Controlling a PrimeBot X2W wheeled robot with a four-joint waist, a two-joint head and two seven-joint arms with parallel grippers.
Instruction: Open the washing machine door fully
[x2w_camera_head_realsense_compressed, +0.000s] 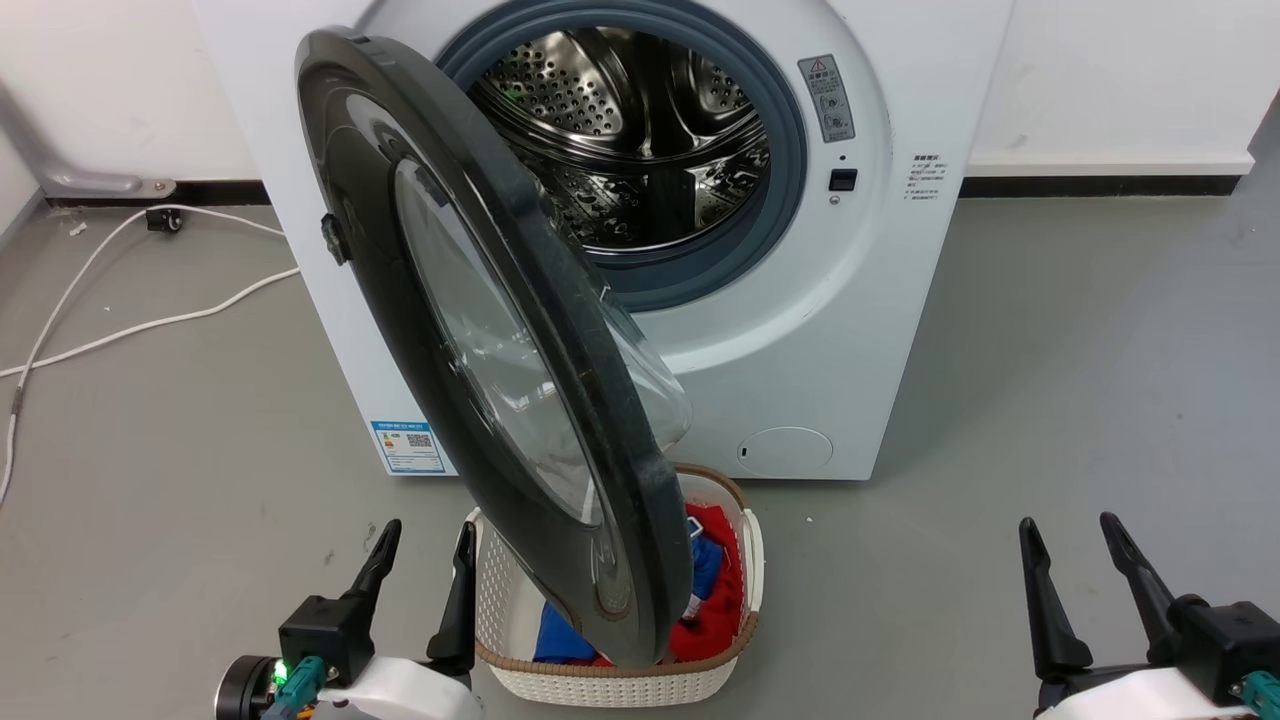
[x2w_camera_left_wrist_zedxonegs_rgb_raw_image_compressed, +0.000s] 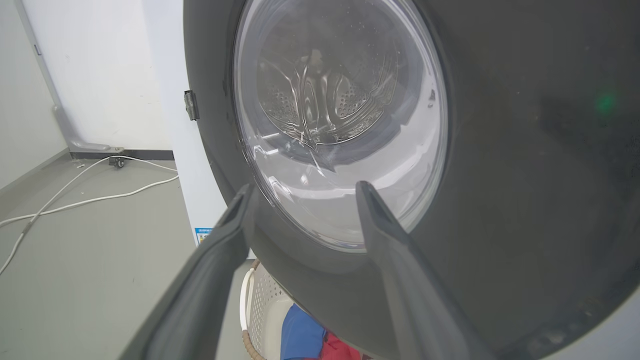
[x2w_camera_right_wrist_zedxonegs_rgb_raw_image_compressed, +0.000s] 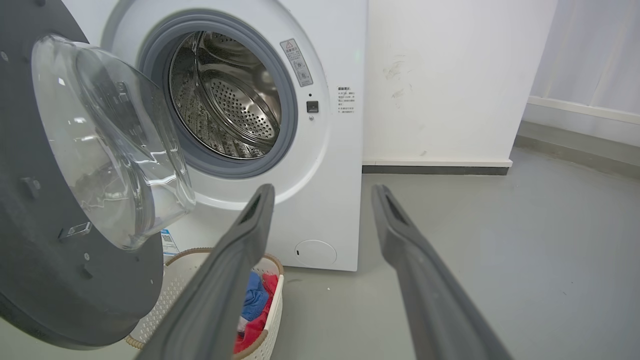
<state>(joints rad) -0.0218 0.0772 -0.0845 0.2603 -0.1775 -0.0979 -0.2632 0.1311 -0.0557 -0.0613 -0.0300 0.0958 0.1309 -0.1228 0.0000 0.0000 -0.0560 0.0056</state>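
Black, half-swung off the washing machine (x2w_camera_head_realsense_compressed: 830, 330); likely next: push the washing machine door (x2w_camera_head_realsense_compressed: 480, 330) wider with left gripper (x2w_camera_head_realsense_compressed: 430, 527), spread wide, empty.

Both agape: left pincer (x2w_camera_head_realsense_compressed: 430, 524), right pincer (x2w_camera_head_realsense_compressed: 1067, 520).

Half the laundry basket (x2w_camera_head_realsense_compressed: 600, 690) behind washing machine door (x2w_camera_head_realsense_compressed: 480, 330)

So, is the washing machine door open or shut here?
Open. The washing machine door stands swung well out from the washing machine, leaving the steel drum exposed; its lower edge hangs over the laundry basket.
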